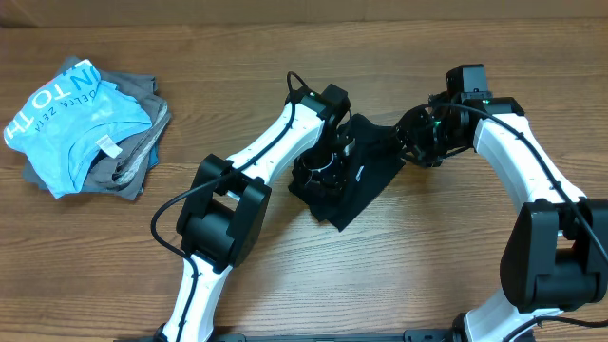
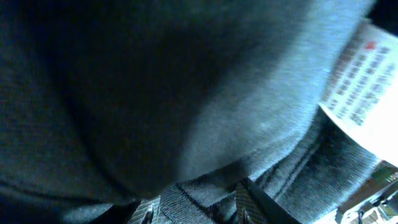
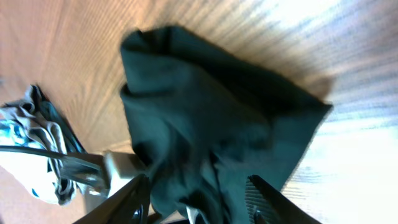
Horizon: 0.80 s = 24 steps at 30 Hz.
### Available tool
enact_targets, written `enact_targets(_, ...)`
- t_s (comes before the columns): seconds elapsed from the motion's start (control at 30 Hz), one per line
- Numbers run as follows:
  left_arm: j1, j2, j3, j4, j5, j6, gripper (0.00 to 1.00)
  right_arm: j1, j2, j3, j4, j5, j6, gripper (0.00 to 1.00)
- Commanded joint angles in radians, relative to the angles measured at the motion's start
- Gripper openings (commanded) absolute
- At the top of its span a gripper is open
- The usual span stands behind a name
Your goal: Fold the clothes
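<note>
- The black T-shirt point(image 1: 356, 185) lies on the tabletop point(image 1: 427, 266) a little right of centre in the overhead frame. It is a crumpled, lopsided heap with one corner pointing toward the bottom edge.
- No neat rectangle or crisp crease shows, so I judge the folding to be at an early or middle stage, with smoothing and squaring left.
- The left pincer point(image 1: 328, 171) is down on the heap's left half. Its wrist view is filled with dark cloth and a white label point(image 2: 364, 93), and I cannot tell whether it grips.
- The right pincer point(image 3: 196, 196) sits at the heap's upper right. Its jaws are parted wide with cloth between them, and no firm pinch shows.
- The light blue shirt point(image 1: 71, 119) and grey garments point(image 1: 142, 157) lie piled in the upper left, well apart.
</note>
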Motion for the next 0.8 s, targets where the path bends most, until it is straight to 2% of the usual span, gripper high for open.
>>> enact_targets(0.0, 0.000, -0.004, -0.014, 0.006, -0.010, -0.007, 0.43, -0.002, -0.019, -0.004, 0.045, 0.018, 0.025, 0.48)
enact_targets(0.07, 0.000, -0.004, -0.014, 0.011, -0.010, -0.007, 0.44, -0.002, -0.019, -0.004, 0.065, 0.032, 0.053, 0.40)
enact_targets(0.13, 0.001, -0.004, -0.014, 0.013, -0.019, -0.008, 0.44, -0.002, -0.019, -0.004, 0.067, 0.057, 0.065, 0.25)
enact_targets(0.33, 0.002, -0.004, -0.014, 0.012, -0.035, -0.010, 0.45, -0.003, -0.019, -0.004, 0.021, 0.127, 0.051, 0.08)
enact_targets(0.37, 0.002, -0.004, -0.014, 0.012, -0.035, -0.010, 0.46, -0.003, -0.019, -0.004, 0.020, 0.128, 0.045, 0.09)
enact_targets(0.4, 0.002, -0.004, -0.014, 0.012, -0.035, -0.011, 0.46, -0.003, -0.019, -0.004, 0.018, 0.123, 0.045, 0.17)
enact_targets(0.43, 0.002, -0.004, -0.014, 0.012, -0.035, -0.010, 0.46, -0.003, -0.019, -0.004, 0.017, 0.110, 0.045, 0.38)
enact_targets(0.47, 0.002, -0.004, -0.014, 0.012, -0.035, -0.011, 0.46, -0.003, -0.019, -0.004, 0.017, 0.096, 0.045, 0.47)
enact_targets(0.67, 0.002, -0.004, -0.014, 0.016, -0.035, -0.010, 0.47, 0.022, -0.019, -0.027, 0.059, 0.090, 0.063, 0.48)
enact_targets(0.77, 0.002, -0.004, -0.014, 0.016, -0.035, -0.011, 0.47, 0.024, -0.019, -0.071, 0.113, 0.095, 0.103, 0.40)
